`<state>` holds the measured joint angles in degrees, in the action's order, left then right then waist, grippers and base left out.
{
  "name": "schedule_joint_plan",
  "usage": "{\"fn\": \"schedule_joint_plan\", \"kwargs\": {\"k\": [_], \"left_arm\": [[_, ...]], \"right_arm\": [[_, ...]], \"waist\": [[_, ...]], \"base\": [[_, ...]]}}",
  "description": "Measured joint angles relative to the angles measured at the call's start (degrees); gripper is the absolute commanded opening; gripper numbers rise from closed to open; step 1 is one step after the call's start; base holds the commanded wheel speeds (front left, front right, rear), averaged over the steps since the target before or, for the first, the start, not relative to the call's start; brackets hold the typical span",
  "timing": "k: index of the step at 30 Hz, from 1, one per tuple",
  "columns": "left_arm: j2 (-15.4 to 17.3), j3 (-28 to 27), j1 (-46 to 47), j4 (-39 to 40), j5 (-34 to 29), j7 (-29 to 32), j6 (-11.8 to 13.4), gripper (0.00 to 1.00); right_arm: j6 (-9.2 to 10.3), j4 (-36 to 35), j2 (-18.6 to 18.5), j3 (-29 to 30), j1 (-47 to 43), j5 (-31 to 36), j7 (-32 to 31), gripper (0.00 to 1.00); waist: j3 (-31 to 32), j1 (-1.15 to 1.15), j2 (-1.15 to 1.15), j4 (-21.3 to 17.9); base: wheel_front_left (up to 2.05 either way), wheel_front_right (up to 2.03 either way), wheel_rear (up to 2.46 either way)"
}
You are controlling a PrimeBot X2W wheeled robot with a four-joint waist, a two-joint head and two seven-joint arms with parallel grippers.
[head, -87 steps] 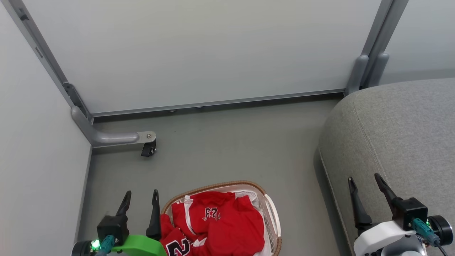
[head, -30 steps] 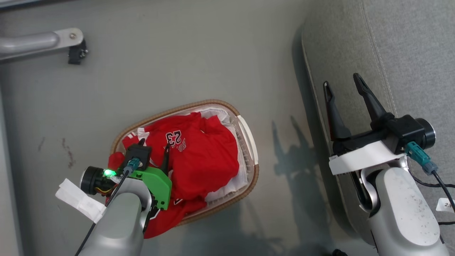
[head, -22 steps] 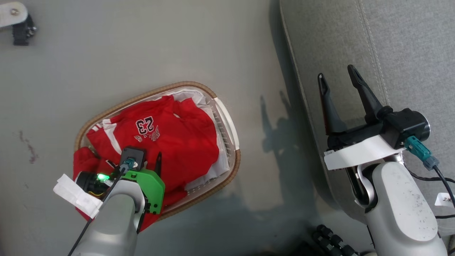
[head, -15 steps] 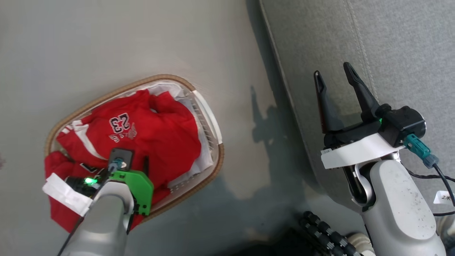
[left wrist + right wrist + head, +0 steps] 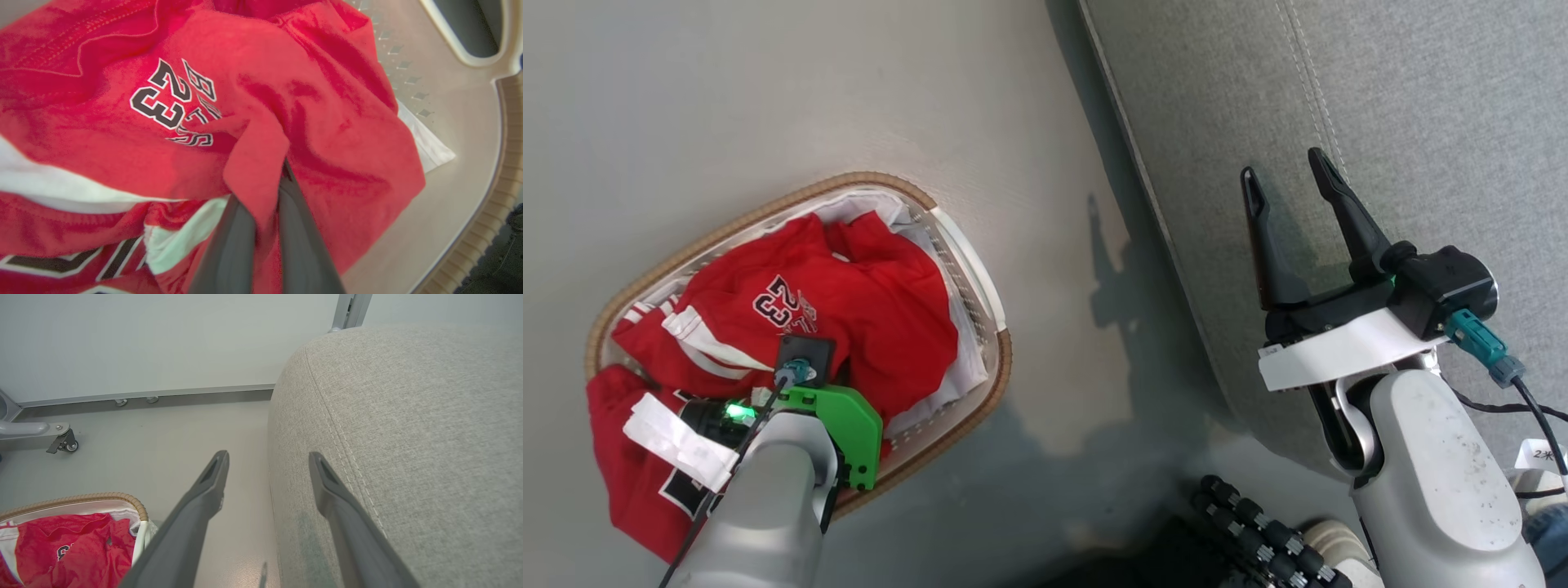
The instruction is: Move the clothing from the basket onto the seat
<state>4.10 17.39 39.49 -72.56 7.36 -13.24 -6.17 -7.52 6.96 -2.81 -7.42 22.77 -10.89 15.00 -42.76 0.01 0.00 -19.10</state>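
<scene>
The red clothing (image 5: 866, 286) with a black-and-white 23 lies heaped in the white basket (image 5: 768, 200) on the floor, and one red piece (image 5: 613, 457) hangs over its near rim. In the left wrist view my left gripper (image 5: 265, 192) is shut on a raised fold of the red jersey (image 5: 318, 102), with cloth pinched between the dark fingers (image 5: 298, 228). My right gripper (image 5: 1282, 167) stands open and holds nothing, over the front edge of the grey seat (image 5: 1421, 98). The right wrist view has the same open gripper (image 5: 268, 457), the seat (image 5: 429, 416) and the basket (image 5: 81, 497).
A loose white cloth (image 5: 964, 359) shows under the clothing. A strip of grey floor (image 5: 1078, 327) separates basket and seat. A dark ribbed hose (image 5: 1258, 531) lies at the bottom edge. A wall panel with a castor foot (image 5: 61, 443) stands beyond the basket.
My left gripper has sunk into the heap and shut on a fold of the red jersey. The head camera has swung, shifting the whole picture. My right gripper stays open.
</scene>
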Motion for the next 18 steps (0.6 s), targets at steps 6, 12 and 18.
{"fn": "schedule_joint_plan", "kwargs": {"k": [6,12,18], "left_arm": [[-0.7,2.4,-0.8,1.7,0.1,-1.3,-0.8,0.0],[-1.0,5.5,-3.5,5.7,0.4,-1.7,-1.1,0.0],[-0.9,12.2,-5.8,13.7,1.3,-1.8,-1.2,0.0]], "right_arm": [[0.0,1.1,0.0,0.8,-1.3,2.4,0.0,1.0],[0.0,2.7,0.1,2.3,-3.9,5.2,0.0,1.0],[0.0,4.4,0.1,3.9,-7.8,7.9,0.0,1.0]], "waist": [[3.4,0.0,0.0,1.7],[8.6,0.0,0.0,3.8],[15.1,-0.01,0.0,6.1]], "base": [[0.0,0.0,0.0],[0.0,0.0,0.0],[0.0,0.0,0.0]]}}
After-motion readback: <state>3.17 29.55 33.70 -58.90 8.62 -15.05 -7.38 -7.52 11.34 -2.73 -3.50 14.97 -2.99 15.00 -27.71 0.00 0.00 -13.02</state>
